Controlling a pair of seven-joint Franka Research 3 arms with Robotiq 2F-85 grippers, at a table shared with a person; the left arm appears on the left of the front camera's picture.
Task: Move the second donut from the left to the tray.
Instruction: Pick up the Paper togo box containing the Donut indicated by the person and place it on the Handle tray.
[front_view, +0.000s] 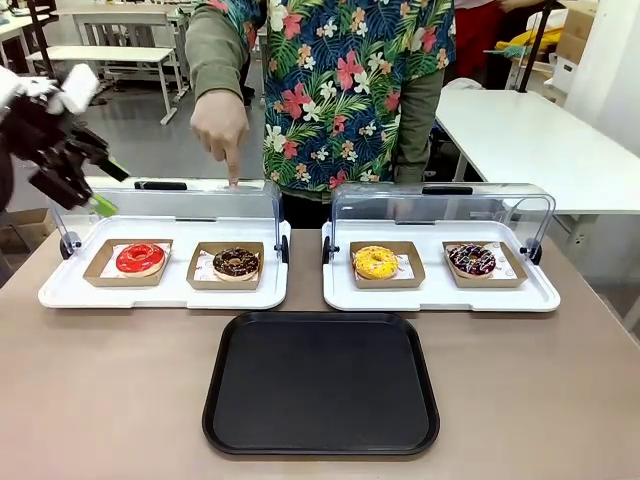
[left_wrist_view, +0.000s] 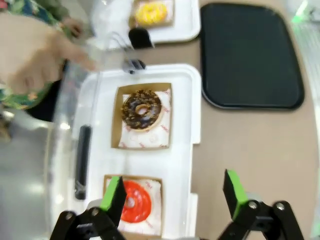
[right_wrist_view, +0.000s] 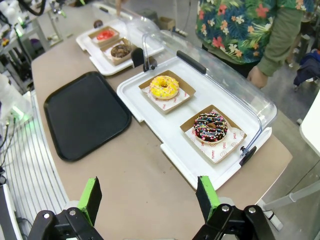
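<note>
My left gripper (front_view: 109, 188) hangs in the air above the far-left end of the left white tray (front_view: 165, 292), its two fingers spread wide with nothing between them; in its wrist view the left gripper (left_wrist_view: 173, 185) looks down on that tray (left_wrist_view: 182, 150), one green pad (left_wrist_view: 114, 192) over the red donut (left_wrist_view: 134, 201). The second donut from the left (front_view: 236, 262), dark with light crumbs, sits in its brown cardboard holder (front_view: 205, 270) on the white tray, just beside the red one (front_view: 140, 258); from my wrist it (left_wrist_view: 142, 109) lies ahead of my fingers, untouched. The clear lid (front_view: 190, 203) stands raised, and a person's hand (front_view: 220, 125) points a finger down at its top edge. The black tray (front_view: 320, 385) lies bare on the table (front_view: 100, 400), nearer me than both white trays. My right gripper (right_wrist_view: 149, 186) is also spread apart and holds nothing, high over the table's edge.
</note>
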